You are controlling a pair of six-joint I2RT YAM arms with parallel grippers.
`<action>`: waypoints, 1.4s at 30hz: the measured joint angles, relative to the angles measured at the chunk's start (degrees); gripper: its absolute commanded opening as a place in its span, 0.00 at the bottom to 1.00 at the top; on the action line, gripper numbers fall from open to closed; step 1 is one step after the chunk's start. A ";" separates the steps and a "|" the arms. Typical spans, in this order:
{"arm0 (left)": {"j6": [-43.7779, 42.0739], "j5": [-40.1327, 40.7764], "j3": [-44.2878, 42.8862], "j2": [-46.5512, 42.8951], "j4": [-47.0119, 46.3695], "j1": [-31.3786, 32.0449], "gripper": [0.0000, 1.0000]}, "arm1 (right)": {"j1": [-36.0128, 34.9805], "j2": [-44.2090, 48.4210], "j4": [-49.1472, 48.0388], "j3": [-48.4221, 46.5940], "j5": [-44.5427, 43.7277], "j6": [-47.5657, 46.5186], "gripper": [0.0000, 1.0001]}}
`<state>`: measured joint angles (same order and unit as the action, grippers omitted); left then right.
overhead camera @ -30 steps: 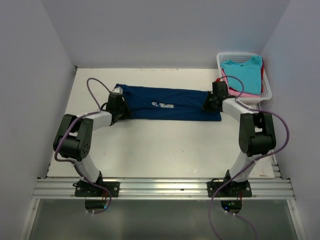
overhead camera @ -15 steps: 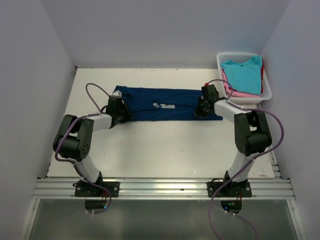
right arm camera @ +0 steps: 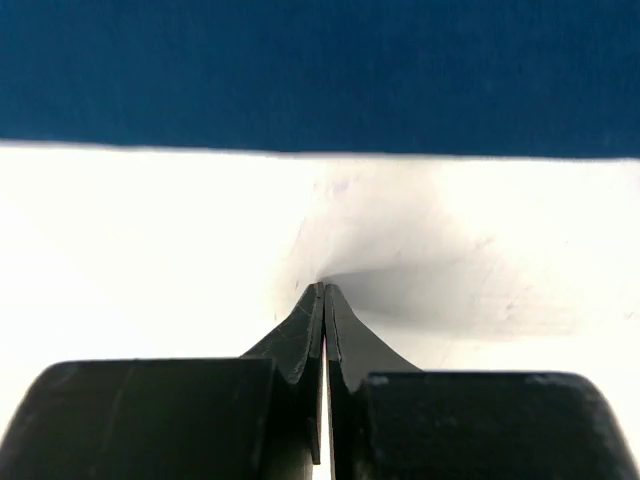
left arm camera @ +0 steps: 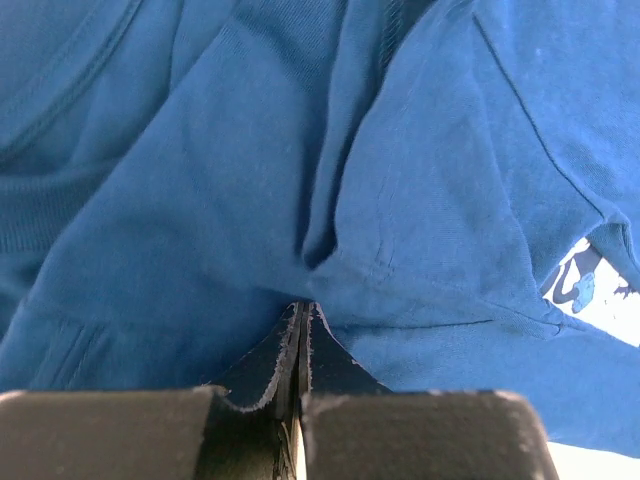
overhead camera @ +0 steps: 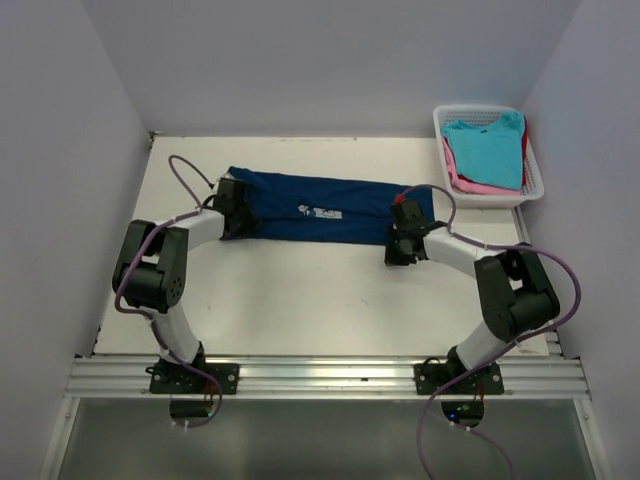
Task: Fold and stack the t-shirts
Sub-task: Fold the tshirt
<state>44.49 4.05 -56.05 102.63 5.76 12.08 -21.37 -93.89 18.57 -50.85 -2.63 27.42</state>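
Shirt: navy blue cotton t-shirt, folded into a long strip, lay on the white counter left of the white plastic lattice basket.
Left fingers: pinched tight on the shirt's end away from the basket.
Right fingers: closed on nothing, on bare counter just beside the shirt's basket end.

Left end effector pinching, right closed
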 measured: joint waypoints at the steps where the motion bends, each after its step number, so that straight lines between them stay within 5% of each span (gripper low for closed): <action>1: 0.00 0.07 -1.25 0.83 0.66 -0.26 0.00 | -0.50 0.72 0.02 0.76 0.00 -0.02 0.00; 10: -0.07 -0.22 -2.05 1.62 0.59 -0.81 0.00 | -1.18 1.55 6.25 -2.03 -4.11 -0.44 0.00; 18: -0.13 -0.42 -0.76 1.07 -1.03 -0.83 0.00 | -0.31 -9.94 8.22 -19.61 -11.69 -0.15 0.00; 25: -0.37 -0.52 -0.35 0.79 -1.40 -0.85 0.00 | 0.44 -17.73 8.83 -24.15 -13.18 0.33 0.00; 35: -0.55 -0.90 -1.88 1.51 0.39 -1.38 0.00 | -0.39 -10.29 1.27 -12.20 -11.41 0.92 0.00; 42: -0.66 -2.19 -11.63 8.20 4.57 -3.48 0.00 | -8.48 0.44 1.99 -0.15 -8.68 2.23 0.00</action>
<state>43.83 1.87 -67.68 110.83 10.33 8.60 -29.85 -93.45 20.56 -51.00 -11.31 29.65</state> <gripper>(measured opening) 0.004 0.007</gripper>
